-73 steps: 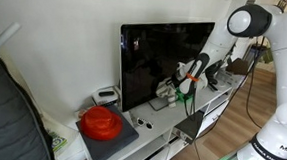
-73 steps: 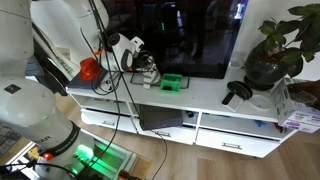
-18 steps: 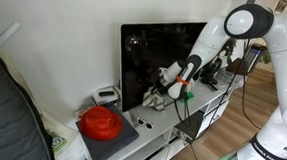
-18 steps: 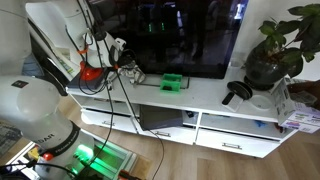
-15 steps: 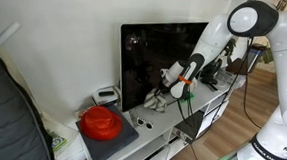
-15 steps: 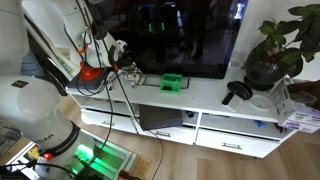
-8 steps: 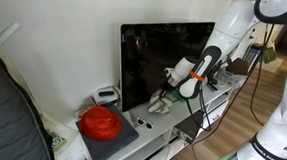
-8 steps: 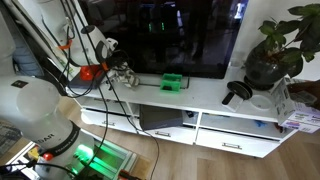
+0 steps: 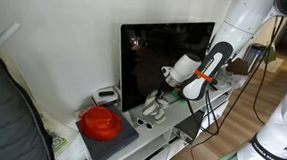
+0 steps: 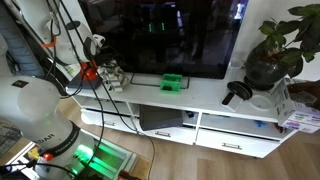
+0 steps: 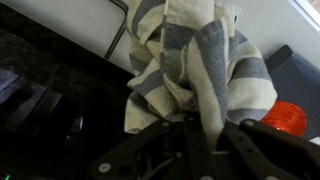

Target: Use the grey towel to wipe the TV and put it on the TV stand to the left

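in an exterior view the gripper (image 9: 159, 97) hangs before the tv (image 9: 161, 46), clamped on the towel (image 9: 153, 110), which droops just over the stand (image 9: 166, 135), near a red hat (image 9: 101, 122). in an exterior view the towel (image 10: 113, 79) dangles by the tv's (image 10: 190, 35) edge, above the stand (image 10: 215, 97), a green object (image 10: 172, 82) further along. in the wrist view the gripper (image 11: 212, 135) pinches the striped towel (image 11: 190, 55) tight

In the wrist view we see the grey towel (image 11: 190, 60) hiding the fingertips of the gripper (image 11: 212, 130), and the red object (image 11: 288, 118) is near the right edge. In an exterior view the top of the TV (image 10: 180, 35) runs off the frame.
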Controlling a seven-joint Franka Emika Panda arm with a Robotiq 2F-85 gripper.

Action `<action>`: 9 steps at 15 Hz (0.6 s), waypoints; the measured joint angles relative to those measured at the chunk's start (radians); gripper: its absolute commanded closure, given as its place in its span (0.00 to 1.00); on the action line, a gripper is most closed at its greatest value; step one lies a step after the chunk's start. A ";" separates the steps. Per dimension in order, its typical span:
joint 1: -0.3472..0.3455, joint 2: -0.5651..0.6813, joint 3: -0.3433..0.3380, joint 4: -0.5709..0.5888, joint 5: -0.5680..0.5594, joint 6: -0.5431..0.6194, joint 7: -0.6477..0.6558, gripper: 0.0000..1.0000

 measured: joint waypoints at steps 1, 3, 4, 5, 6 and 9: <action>0.000 0.000 0.006 0.001 0.000 0.000 0.000 0.67; -0.002 0.000 0.022 0.001 -0.002 0.000 0.001 0.54; -0.002 0.000 0.030 0.001 -0.002 -0.001 0.001 0.48; 0.006 -0.004 0.029 0.001 -0.001 -0.005 0.001 0.40; 0.023 -0.013 0.015 0.000 0.004 -0.011 0.000 0.34; 0.140 -0.086 -0.117 -0.015 0.021 -0.047 -0.002 0.13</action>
